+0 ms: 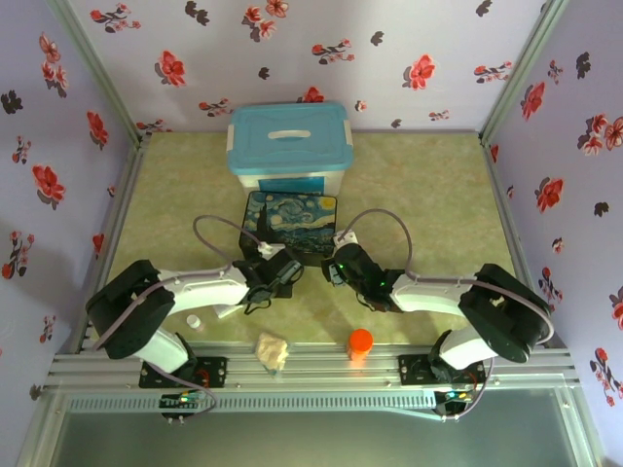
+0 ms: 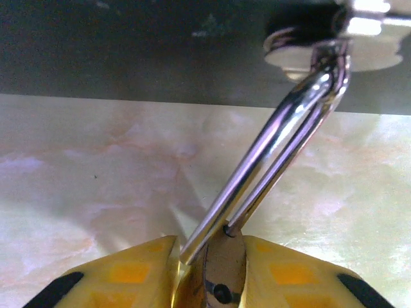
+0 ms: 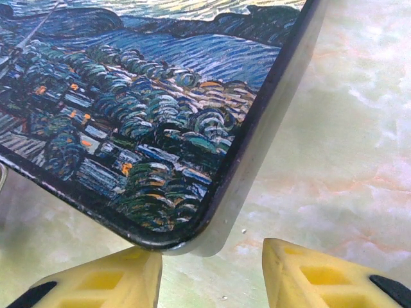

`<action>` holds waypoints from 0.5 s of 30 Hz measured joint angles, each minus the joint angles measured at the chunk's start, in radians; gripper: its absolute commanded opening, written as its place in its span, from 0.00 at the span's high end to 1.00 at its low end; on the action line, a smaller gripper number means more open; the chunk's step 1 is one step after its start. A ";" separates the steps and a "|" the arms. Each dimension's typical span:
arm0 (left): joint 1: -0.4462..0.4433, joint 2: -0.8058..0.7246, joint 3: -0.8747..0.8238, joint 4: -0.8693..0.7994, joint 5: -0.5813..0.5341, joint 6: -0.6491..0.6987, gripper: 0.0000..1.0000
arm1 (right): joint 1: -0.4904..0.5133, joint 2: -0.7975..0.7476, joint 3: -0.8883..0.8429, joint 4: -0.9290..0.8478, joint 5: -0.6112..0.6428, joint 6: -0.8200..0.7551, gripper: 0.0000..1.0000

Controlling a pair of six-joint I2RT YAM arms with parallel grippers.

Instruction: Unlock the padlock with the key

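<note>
I have two grippers on this tabletop, one per arm, and both sit at the near edge of the one painted box, which stands about mid-table just in front of a single blue-lidded storage bin.

My left gripper is at the middle of the box's near side. Seen from that wrist, the left gripper has its two yellow fingers clenched on the one padlock. The brass body is pinched between the pads at the bottom of the view. Its thin shackle slants up and to the right from the body to the metal clasp on the box's dark front wall, and it hooks through there. The padlock hangs off the clasp, above the pale marbled tabletop.

My right gripper is at the box's near right corner. From its wrist, the right gripper is spread, two yellow fingers apart and grasping nothing. The rounded corner of the painted lid sits just above the gap, nearer my left-hand pad.

Along the tabletop's near edge I count three loose things: one small white cap towards the left, one crumpled pale wad near the middle, and one orange cylinder right of it.
</note>
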 measured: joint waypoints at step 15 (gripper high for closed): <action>-0.083 0.042 0.084 -0.142 -0.155 0.009 0.73 | 0.002 0.014 0.005 -0.008 0.008 0.000 0.56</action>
